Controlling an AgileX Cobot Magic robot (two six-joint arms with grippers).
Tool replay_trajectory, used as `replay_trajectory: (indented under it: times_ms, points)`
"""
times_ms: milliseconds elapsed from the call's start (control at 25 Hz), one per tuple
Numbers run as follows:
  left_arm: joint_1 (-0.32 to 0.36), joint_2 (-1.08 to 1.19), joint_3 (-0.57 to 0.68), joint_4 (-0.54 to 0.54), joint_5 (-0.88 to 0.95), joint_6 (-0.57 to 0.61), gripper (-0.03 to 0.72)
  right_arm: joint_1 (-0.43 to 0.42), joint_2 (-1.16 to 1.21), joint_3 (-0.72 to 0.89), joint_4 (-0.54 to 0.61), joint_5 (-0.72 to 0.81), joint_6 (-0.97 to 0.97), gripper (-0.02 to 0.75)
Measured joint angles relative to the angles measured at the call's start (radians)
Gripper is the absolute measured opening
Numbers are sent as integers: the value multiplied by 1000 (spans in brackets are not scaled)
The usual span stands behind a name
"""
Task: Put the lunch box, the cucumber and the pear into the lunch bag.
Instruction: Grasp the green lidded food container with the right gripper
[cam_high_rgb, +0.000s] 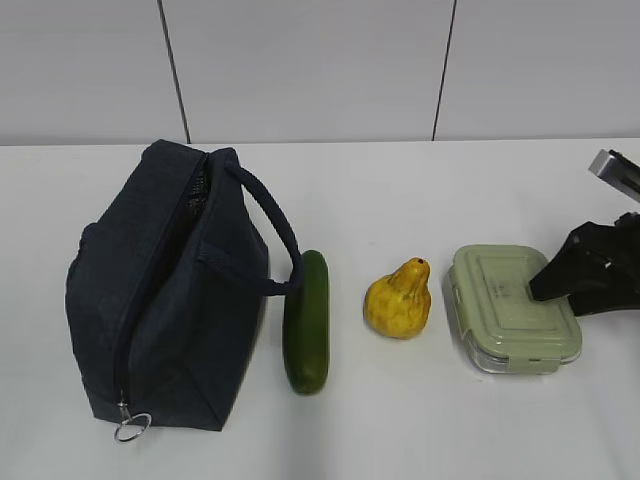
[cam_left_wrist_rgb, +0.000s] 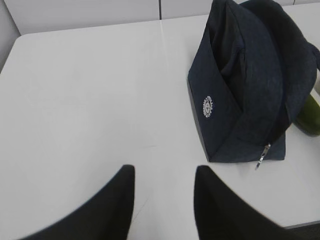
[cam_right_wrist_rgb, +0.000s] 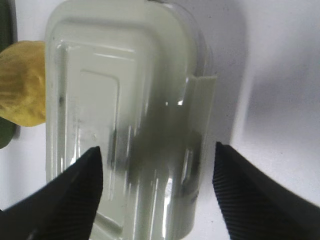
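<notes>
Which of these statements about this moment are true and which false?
1. The cucumber lies on the table between the lunch bag and the pear. True.
2. The lunch box is already inside the bag. False: it sits on the table, right of the pear.
3. The right gripper hangs open above the lunch box. True.
4. The left gripper holds the bag's zipper pull. False: it holds nothing, well apart from the bag.
</notes>
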Motion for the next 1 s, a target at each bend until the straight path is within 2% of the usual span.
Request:
replay_trajectory:
  times_ms: [280,680,1000]
  points:
    - [0,0,0,0,0,0,240,0,54,0,75,9,-39,539]
    - [0,0,0,0,0,0,240,0,58,0,84,9,-55,532]
    - [0,0,0,0,0,0,240,0,58,-2,88,19,-63,410]
